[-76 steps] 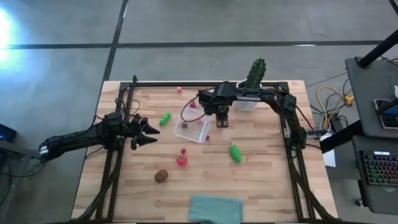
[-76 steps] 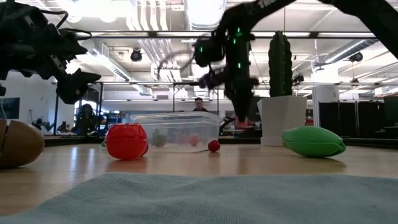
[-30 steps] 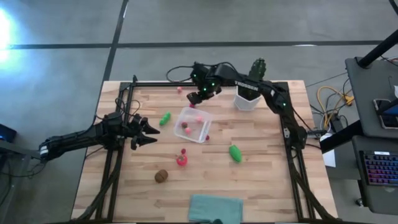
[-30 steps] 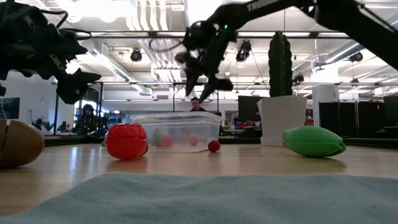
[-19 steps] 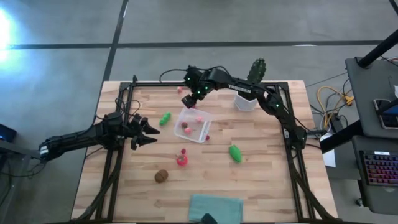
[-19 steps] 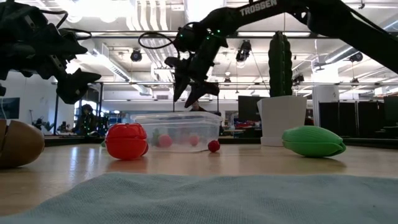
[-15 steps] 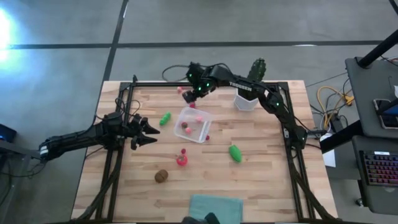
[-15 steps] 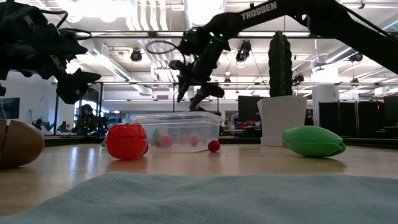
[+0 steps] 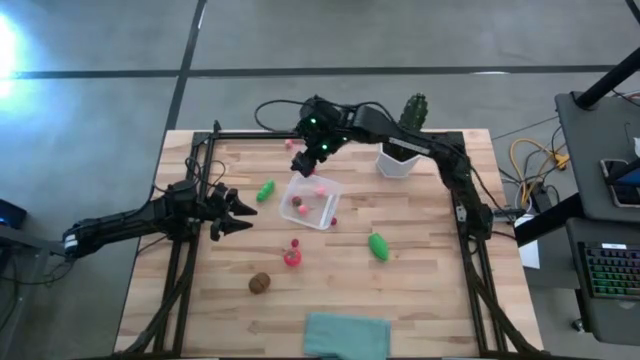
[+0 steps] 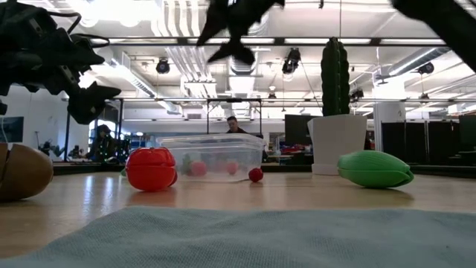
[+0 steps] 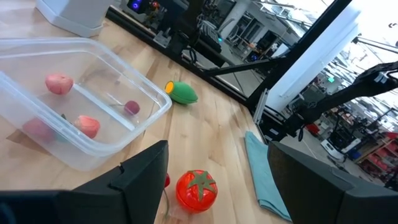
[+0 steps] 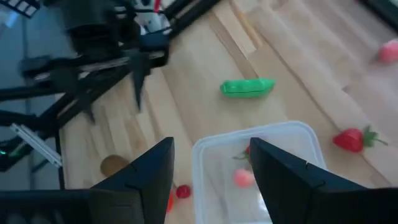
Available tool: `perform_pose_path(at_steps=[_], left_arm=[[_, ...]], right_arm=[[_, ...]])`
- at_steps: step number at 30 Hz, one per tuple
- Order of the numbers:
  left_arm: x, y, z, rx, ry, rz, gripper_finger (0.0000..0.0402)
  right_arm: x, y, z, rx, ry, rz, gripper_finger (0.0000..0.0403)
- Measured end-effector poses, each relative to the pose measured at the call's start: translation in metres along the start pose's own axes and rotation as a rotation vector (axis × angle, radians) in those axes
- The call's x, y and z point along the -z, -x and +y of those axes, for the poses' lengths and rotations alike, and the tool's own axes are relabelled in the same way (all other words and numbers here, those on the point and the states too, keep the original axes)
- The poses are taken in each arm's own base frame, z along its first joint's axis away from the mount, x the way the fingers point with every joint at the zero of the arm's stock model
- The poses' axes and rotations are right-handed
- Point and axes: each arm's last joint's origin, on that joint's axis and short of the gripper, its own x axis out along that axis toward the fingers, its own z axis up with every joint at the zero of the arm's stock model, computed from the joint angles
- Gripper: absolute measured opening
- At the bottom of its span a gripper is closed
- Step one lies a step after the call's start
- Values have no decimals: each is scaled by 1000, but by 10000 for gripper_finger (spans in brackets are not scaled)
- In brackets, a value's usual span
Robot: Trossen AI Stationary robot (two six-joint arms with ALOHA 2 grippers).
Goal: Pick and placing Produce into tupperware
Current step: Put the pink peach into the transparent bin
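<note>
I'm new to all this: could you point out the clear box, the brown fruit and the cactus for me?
clear box [image 9: 322, 205]: high view, on its right-hand rim.
brown fruit [image 9: 260, 283]: high view, on its middle.
cactus [image 10: 335, 74]: low view, on the middle of its green stem.

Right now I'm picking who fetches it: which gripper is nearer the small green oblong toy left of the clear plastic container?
Left. The left gripper sits just beside the green oblong toy; the right gripper hangs above the clear container's far side.
</note>
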Motion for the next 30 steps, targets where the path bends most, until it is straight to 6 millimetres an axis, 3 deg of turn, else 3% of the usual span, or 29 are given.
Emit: perform_pose_path(at_steps=[6, 11, 16, 21, 30], left_arm=[[-4, 0, -2, 17, -24, -51, 261], [-12, 1, -7, 60, -62, -129, 261], [-19, 2, -12, 110, 22, -187, 261], [-21, 3, -14, 139, 126, -209, 261], [-23, 4, -16, 152, 139, -219, 261]], right_arm=[[16, 67, 48, 26, 82, -77, 201], [31, 124, 84, -72, 71, -179, 201], [59, 163, 130, -170, 274, -240, 201], [91, 171, 167, -82, 310, -296, 201], [159, 132, 212, 126, 262, -211, 201]])
